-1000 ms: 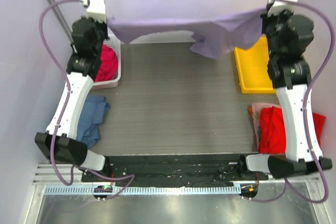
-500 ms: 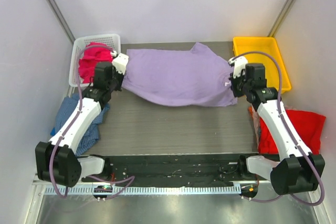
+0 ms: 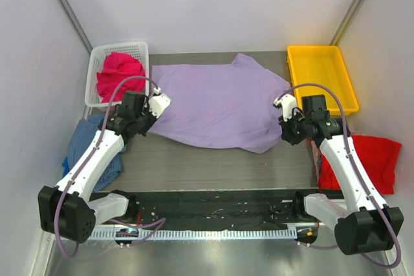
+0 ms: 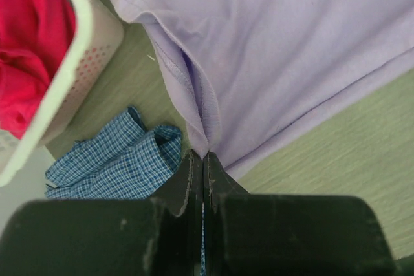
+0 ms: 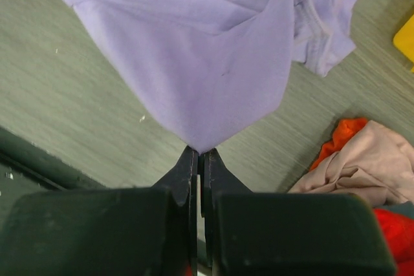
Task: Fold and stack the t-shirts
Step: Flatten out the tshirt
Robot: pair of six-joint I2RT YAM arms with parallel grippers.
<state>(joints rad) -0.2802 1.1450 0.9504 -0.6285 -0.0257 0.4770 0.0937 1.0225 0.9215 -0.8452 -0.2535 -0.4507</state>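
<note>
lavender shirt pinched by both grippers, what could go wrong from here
The left gripper and right gripper each pinch only a sliver of the lavender t-shirt; a tug could free it.
Cloth lies doubled over by the right gripper, so a crease may get folded in.
The blue checked shirt beside the left gripper might snag.

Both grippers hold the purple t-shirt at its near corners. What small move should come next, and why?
Probably open both and let go. The purple t-shirt lies spread almost flat on the table; the left gripper and right gripper, both shut, pinch only its near corners. Released, it should lie ready for a first fold.
</note>
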